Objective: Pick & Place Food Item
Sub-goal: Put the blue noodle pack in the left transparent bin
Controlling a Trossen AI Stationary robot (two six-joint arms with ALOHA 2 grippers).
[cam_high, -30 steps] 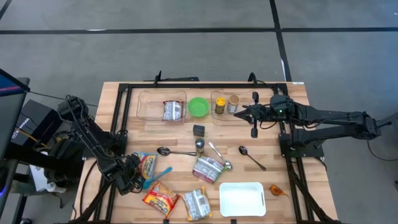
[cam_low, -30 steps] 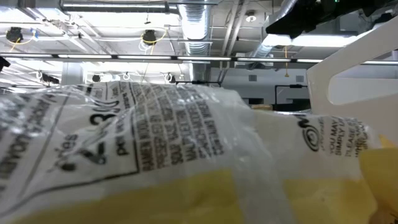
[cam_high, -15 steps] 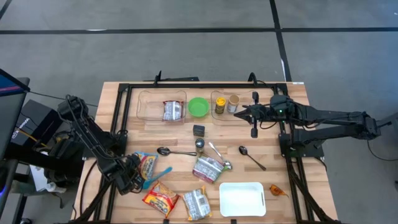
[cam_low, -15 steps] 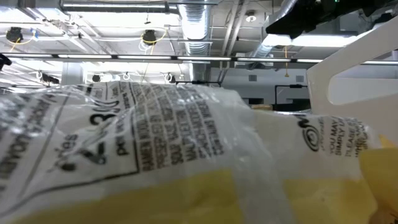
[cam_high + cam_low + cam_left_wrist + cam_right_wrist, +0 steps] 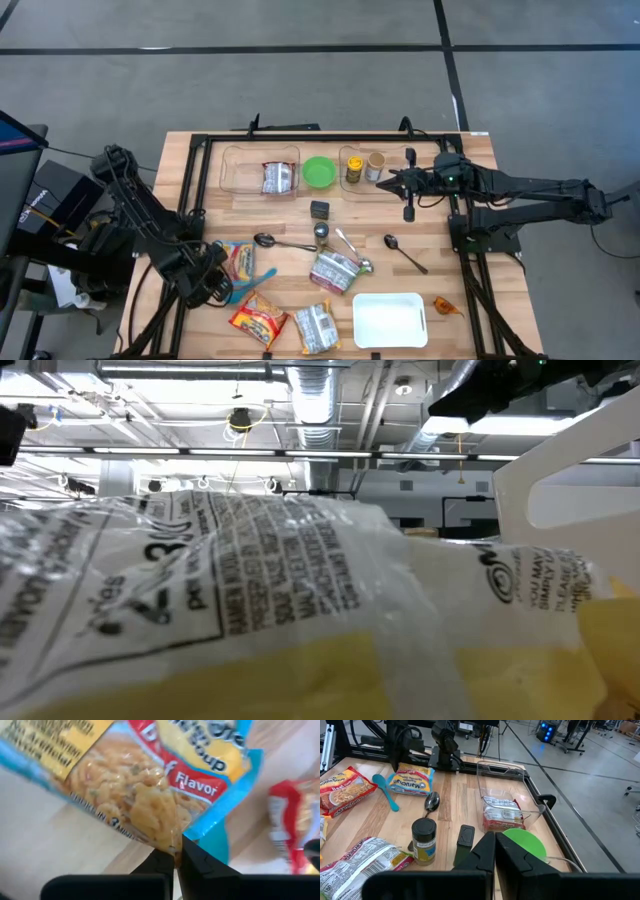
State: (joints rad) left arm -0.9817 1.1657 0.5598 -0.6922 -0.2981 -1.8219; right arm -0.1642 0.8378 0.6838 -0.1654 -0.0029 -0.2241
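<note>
Left pincer [image 5: 176,857] newly shut on one noodle packet [image 5: 150,780]

The right tool [image 5: 494,851] hangs with fingers pressed together over the wooden counter [image 5: 450,795]. Past it at 12 o'clock sits a clear bin [image 5: 506,785] holding a noodle packet [image 5: 503,813], with a green bowl [image 5: 524,843] just beside the bin.

At 10 o'clock stands a spice jar [image 5: 424,840], a spoon [image 5: 432,801] beyond it.

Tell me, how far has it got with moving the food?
Possibly done: one silver-and-red noodle packet lies in the clear plastic bin. In hand: the left hand is shut on a corner of the blue-and-yellow ramen packet, low by the table's near-left part. The right hand waits, shut. Left: carrying it off; three more packets lie on the table.
</note>
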